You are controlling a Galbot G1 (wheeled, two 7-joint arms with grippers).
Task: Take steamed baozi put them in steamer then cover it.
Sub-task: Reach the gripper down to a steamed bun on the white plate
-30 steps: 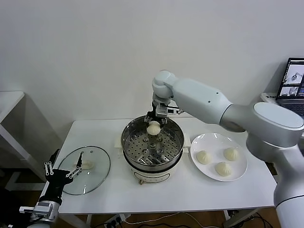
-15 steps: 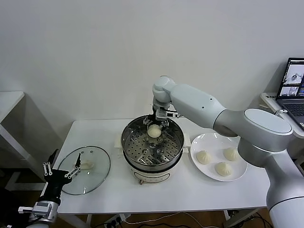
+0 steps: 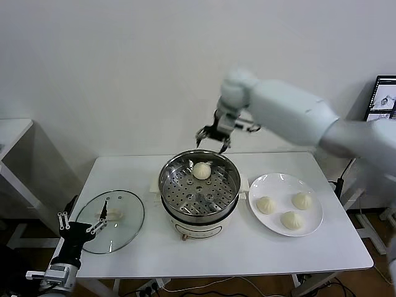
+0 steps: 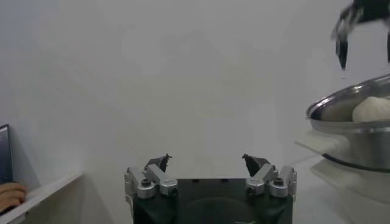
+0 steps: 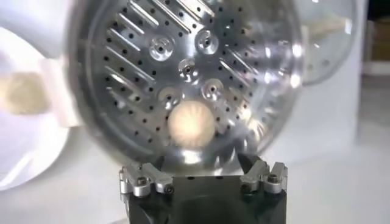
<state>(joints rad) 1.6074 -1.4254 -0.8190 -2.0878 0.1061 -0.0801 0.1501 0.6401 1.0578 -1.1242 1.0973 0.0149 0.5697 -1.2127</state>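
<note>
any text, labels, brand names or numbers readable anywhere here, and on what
None can be read.
Laptop screen at the far right edge of the head view: shows picture windows only, any writing too small to read.
Steamer, baozi, glass lid, plate: no label or brand mark visible.
Right gripper and left gripper: no markings visible.

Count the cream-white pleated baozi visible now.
4: one on the perforated tray inside the shiny steel steamer pot, three on the flat white plate. None appears hidden.
</note>
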